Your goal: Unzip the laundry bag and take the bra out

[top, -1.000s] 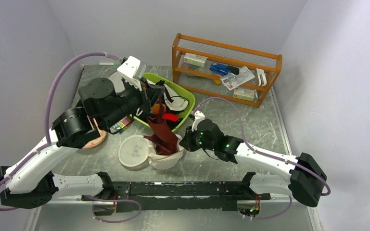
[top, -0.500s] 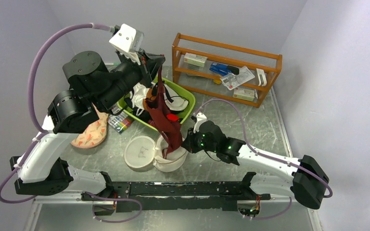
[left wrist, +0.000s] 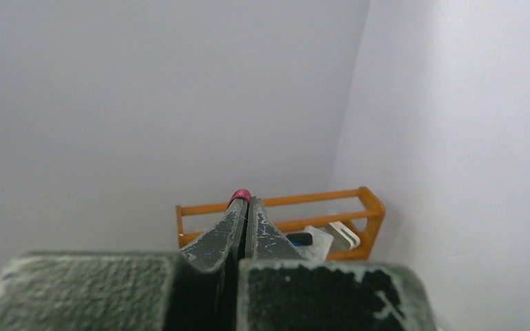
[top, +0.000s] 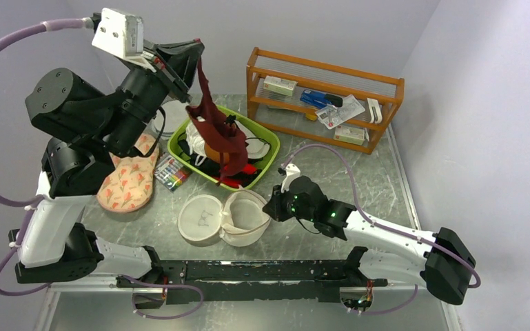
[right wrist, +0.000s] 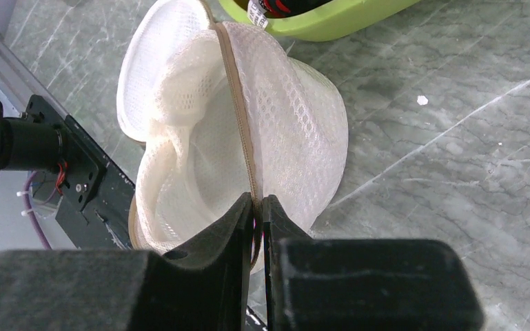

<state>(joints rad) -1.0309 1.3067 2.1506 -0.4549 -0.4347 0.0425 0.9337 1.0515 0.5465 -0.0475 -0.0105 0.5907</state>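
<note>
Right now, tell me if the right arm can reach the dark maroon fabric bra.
Probably not: the right gripper is shut on the white mesh laundry bag's rim, and the bra hangs from the left gripper above the green tub.

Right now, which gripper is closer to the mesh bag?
Right. The right gripper pinches the laundry bag at its rim; the left gripper holds the bra up, farther back.

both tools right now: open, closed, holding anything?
Left tool: closed on the bra, which hangs from it in the air.
Right tool: closed on the zipper rim of the laundry bag.
</note>
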